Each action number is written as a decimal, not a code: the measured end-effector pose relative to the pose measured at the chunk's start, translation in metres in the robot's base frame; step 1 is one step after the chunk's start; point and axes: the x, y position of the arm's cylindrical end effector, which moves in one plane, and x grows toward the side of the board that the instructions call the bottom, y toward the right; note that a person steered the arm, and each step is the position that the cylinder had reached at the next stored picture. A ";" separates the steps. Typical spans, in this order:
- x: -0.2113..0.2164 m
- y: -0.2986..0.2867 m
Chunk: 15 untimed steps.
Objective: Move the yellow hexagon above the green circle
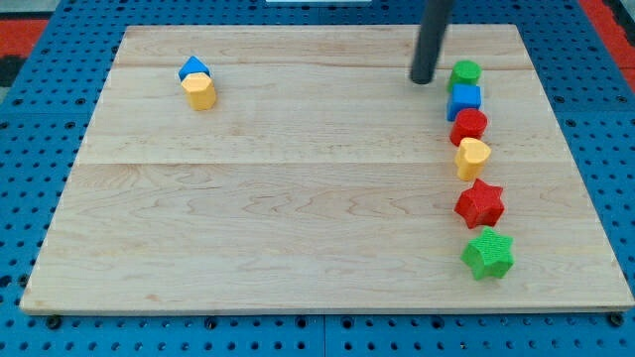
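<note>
The yellow hexagon (200, 91) lies at the board's upper left, touching a blue triangle (193, 68) just above it. The green circle (464, 72) sits at the upper right, at the top of a column of blocks. My tip (423, 78) is a dark rod end resting on the board just left of the green circle, a small gap apart, and far to the right of the yellow hexagon.
Below the green circle run a blue cube (463, 100), a red circle (468, 126), a yellow heart (472, 157), a red star (480, 204) and a green star (488, 254). The wooden board (298, 198) lies on a blue pegboard.
</note>
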 end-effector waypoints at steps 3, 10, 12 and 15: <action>0.109 -0.238; 0.004 -0.086; -0.041 -0.072; -0.067 -0.014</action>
